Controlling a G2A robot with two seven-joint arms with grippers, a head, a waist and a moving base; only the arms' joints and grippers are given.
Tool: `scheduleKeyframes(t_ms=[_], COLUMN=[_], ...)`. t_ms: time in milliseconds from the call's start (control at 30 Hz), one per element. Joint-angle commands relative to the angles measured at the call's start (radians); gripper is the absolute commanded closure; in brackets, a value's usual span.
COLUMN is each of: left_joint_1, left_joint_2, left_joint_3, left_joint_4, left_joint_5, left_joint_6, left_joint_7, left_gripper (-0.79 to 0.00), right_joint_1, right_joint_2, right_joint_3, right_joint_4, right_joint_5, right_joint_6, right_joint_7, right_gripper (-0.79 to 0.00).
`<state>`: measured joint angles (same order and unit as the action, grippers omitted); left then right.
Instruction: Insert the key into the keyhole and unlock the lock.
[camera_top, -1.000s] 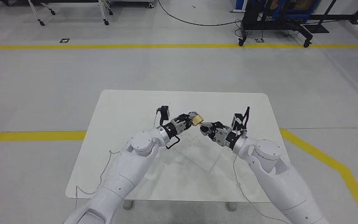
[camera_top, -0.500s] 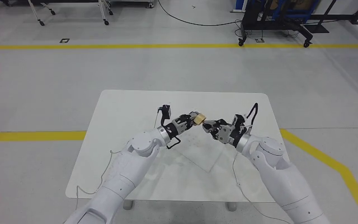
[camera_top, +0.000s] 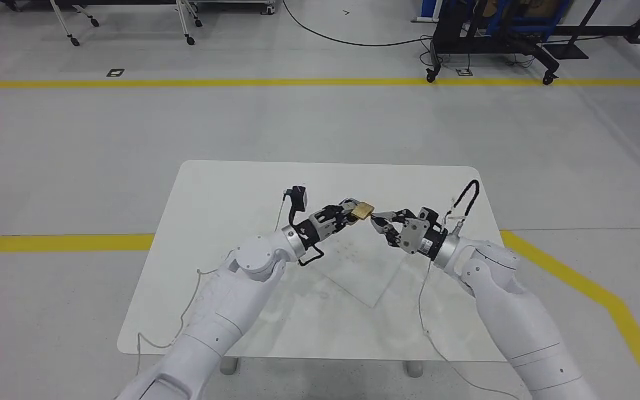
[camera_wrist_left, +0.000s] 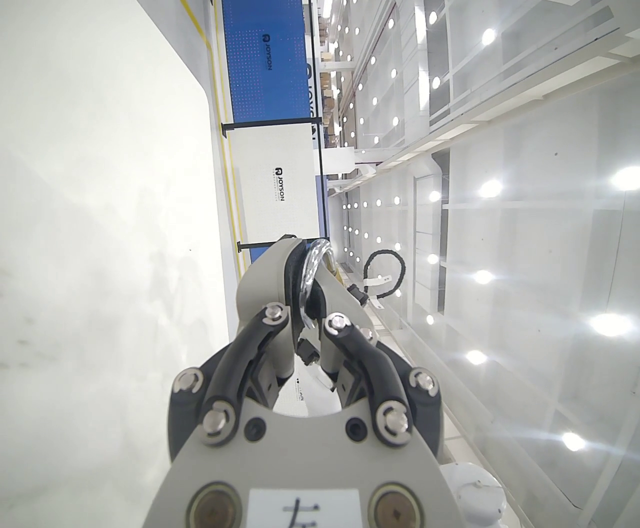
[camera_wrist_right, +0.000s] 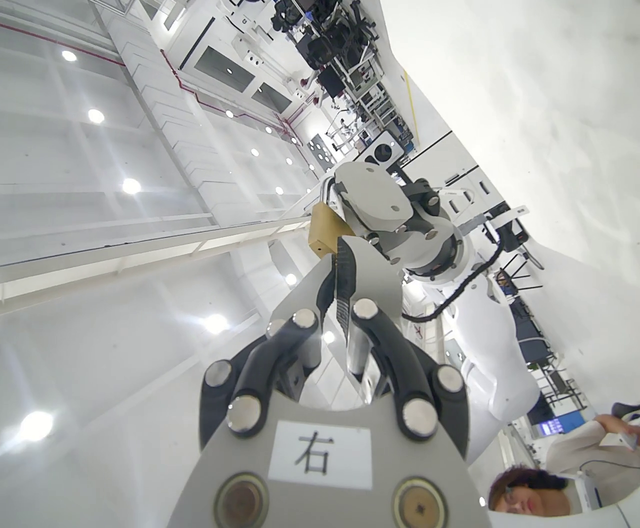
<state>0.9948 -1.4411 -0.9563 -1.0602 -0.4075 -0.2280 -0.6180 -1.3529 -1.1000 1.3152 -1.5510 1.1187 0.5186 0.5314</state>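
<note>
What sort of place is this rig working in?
Probably a factory hall or robotics test floor: yellow floor lines, a wheeled equipment frame, and rows of ceiling lights.

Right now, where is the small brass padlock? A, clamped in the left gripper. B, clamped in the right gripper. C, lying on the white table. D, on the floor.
A: the left gripper is shut on the small brass padlock, and the right gripper only meets its free end.

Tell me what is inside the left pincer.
The left pincer grips the padlock's silver shackle; the brass body sticks out beyond it. The rest of the shackle is covered by its fingers.
</note>
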Motion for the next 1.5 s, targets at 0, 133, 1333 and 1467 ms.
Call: scheduleKeyframes(t_ms=[0,133,1333,1467], left_joint_1=[0.002,0.004,-0.071,-0.093], left_joint_2=[0.0,0.0,0.012,0.019], left_joint_3=[-0.001,-0.006,0.082,0.106], left_joint_4=[-0.002,-0.005,-0.022,-0.009], left_joint_5=[0.0,0.001,0.424,0.505], left_joint_6=[0.002,0.005,0.396,0.47], left_joint_7=[0.0,-0.001,0.02,-0.074], left_gripper=[0.0,0.0,-0.083,-0.785], right_joint_1=[0.003,0.01,-0.068,-0.068], right_joint_2=[0.0,-0.001,0.017,0.017], right_joint_3=[0.004,0.008,0.163,0.163], right_joint_4=[0.009,0.021,-0.059,-0.059], right_joint_5=[0.015,0.032,-0.007,-0.007], right_joint_6=[0.011,0.026,-0.081,-0.081], right_joint_7=[0.01,0.015,-0.031,-0.031], right_gripper=[0.0,0.0,-0.785,-0.785])
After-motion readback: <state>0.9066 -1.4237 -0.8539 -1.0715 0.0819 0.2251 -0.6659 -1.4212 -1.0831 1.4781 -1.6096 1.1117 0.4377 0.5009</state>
